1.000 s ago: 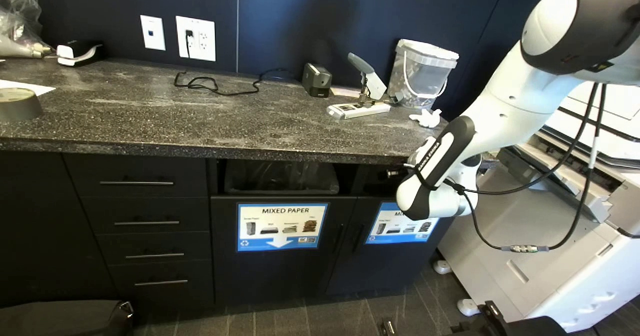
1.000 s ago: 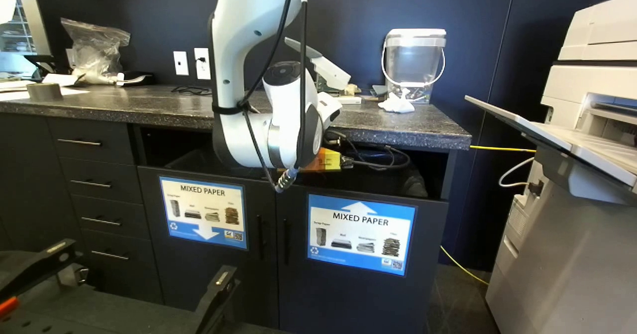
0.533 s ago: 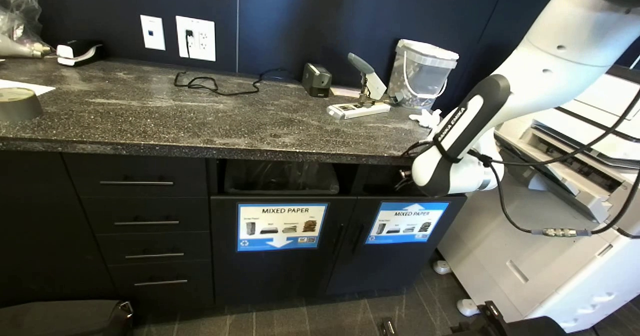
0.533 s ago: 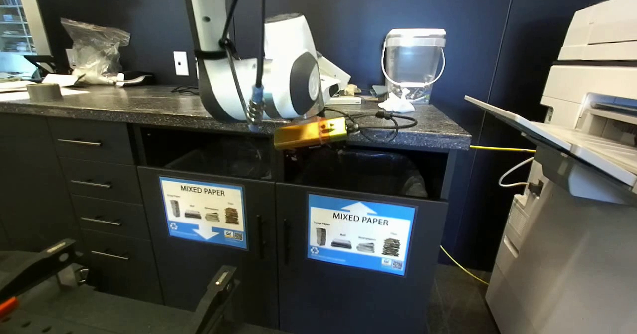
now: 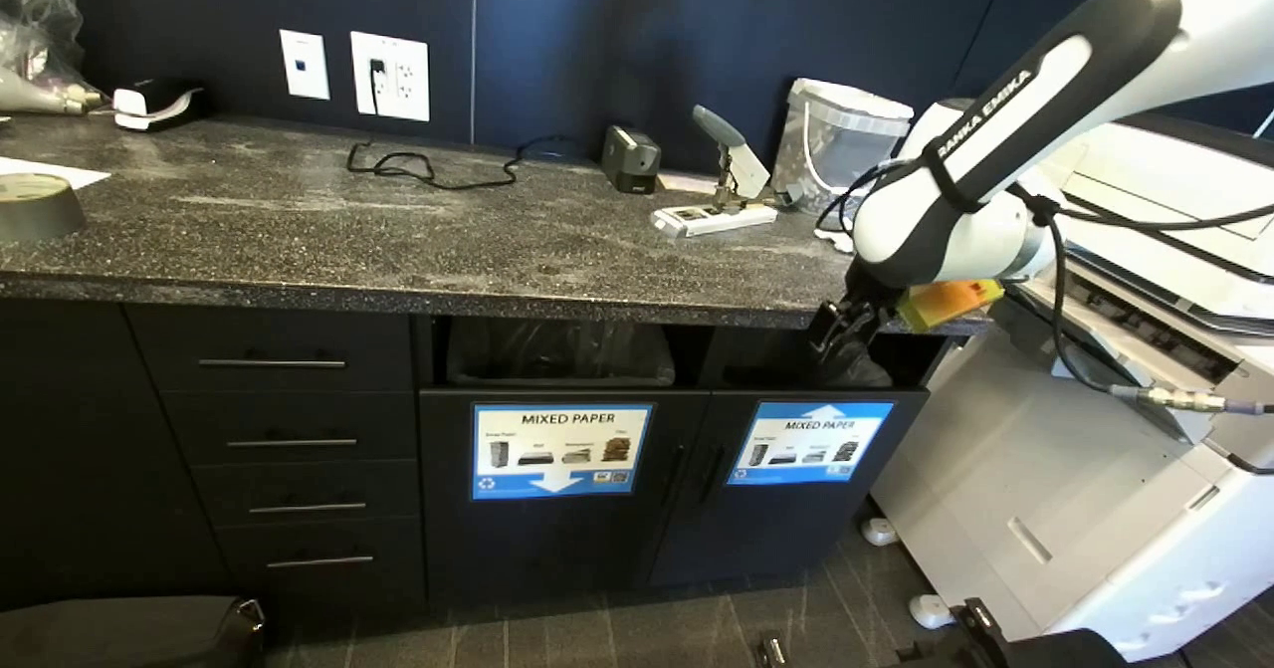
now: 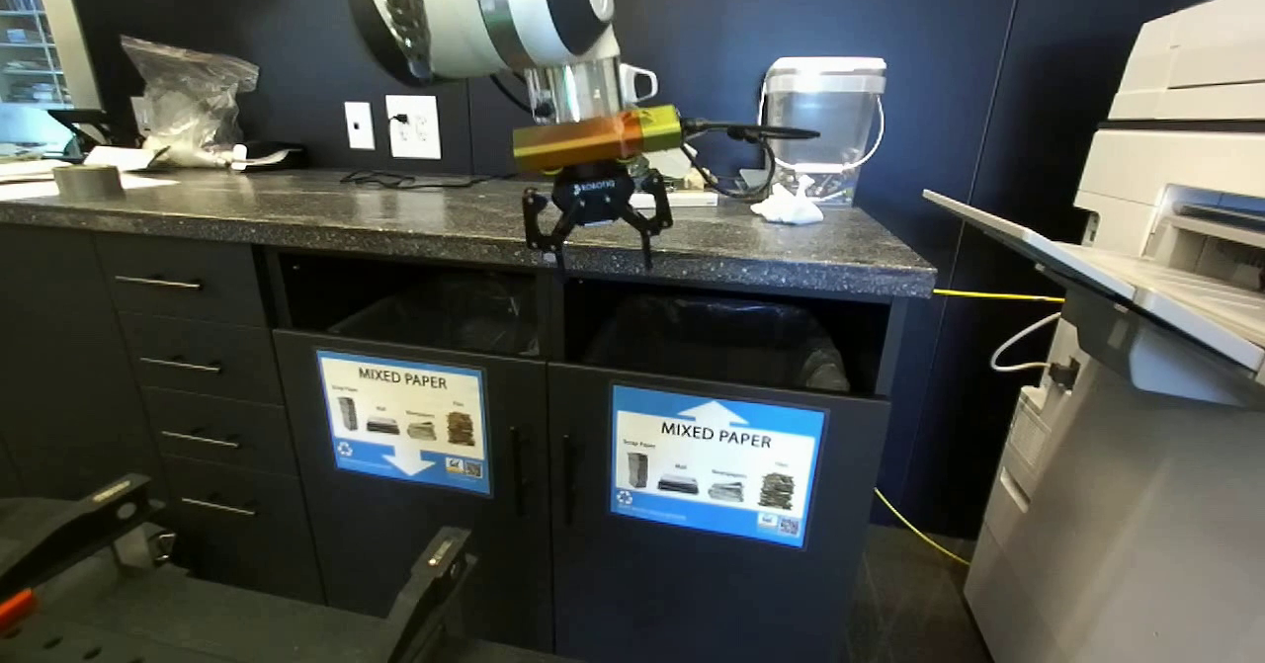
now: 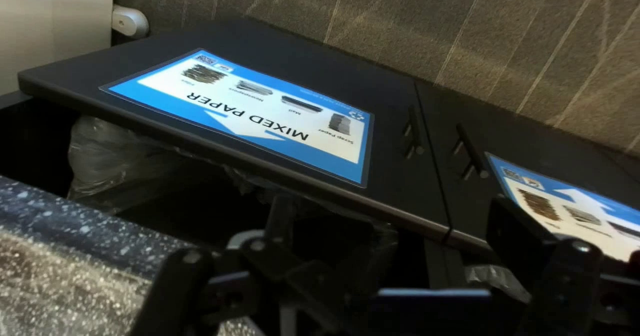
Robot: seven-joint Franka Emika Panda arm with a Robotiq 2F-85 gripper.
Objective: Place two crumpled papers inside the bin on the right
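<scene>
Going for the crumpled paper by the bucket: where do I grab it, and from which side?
I'd pinch the crumpled paper by its peak, coming from above with the open gripper. In an exterior view the peak rises narrow above the wider, low rest of it, while the bucket is close behind, so top-down, slightly toward the near side, looks the freest way in.
</scene>
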